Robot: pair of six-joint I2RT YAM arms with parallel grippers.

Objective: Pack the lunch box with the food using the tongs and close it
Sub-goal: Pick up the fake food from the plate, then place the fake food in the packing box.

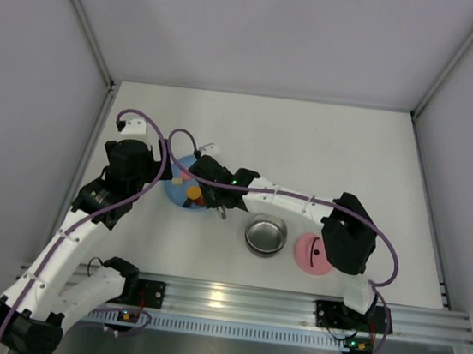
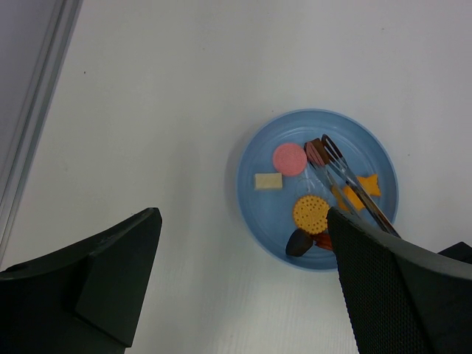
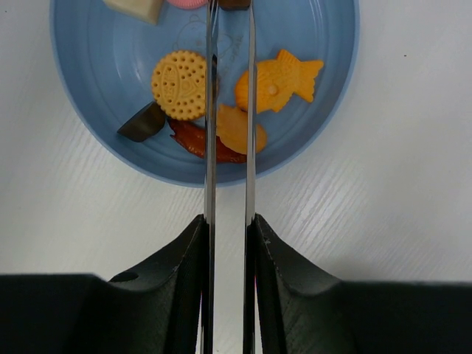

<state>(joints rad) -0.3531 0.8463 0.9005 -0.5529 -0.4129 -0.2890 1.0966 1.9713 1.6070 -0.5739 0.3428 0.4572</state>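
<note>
The tongs run up between my right gripper's fingers, which are shut on both slim arms. Their tips reach over the blue plate and stand on either side of a dark brown piece. The rest of the food lies on the plate: a pink disc, a white block, a round yellow biscuit, an orange fish, a dark wedge. The lunch box, a steel bowl, looks empty, with its pink lid beside it on the right. My left gripper hangs open left of the plate.
White walls with metal corner posts close the table on three sides. The aluminium rail with both arm bases runs along the near edge. A purple cable loops over the left arm near the plate.
</note>
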